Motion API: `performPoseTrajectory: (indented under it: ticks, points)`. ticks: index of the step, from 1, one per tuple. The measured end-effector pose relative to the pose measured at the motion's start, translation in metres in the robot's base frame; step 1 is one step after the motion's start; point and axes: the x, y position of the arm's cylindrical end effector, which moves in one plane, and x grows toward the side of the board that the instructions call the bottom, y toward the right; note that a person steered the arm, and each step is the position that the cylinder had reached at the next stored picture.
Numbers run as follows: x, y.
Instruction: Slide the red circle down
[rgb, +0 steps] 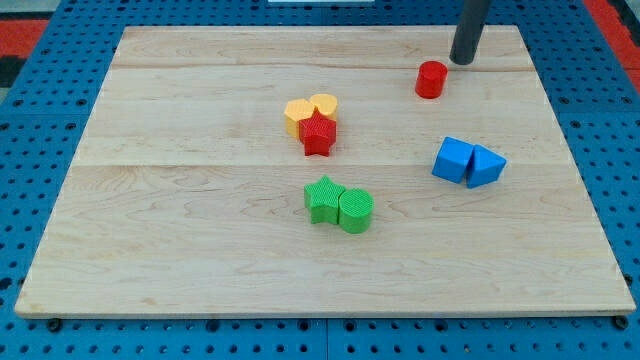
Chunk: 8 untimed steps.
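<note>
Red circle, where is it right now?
The red circle sits near the view's top right of the wooden board, just below-left of my tip, above the two blue blocks.

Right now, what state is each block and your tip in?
My tip: down at the board, just up-right of the red circle, small gap.
Red circle: upright, alone.
Red star: touching both yellow blocks.
Green blocks: touching pair.
Blue blocks: touching pair.
</note>
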Motion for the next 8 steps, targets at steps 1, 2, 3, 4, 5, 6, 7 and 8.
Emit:
performPoseTrajectory:
  ticks: [1,2,3,4,5,6,7,8]
  points:
    - [0.016,-0.011]
    - [0.020,-0.038]
    - [0.011,-0.044]
    - [0.010,-0.055]
    - [0.018,-0.061]
    - [0.034,-0.073]
    - [0.048,-0.079]
    - [0.059,-0.077]
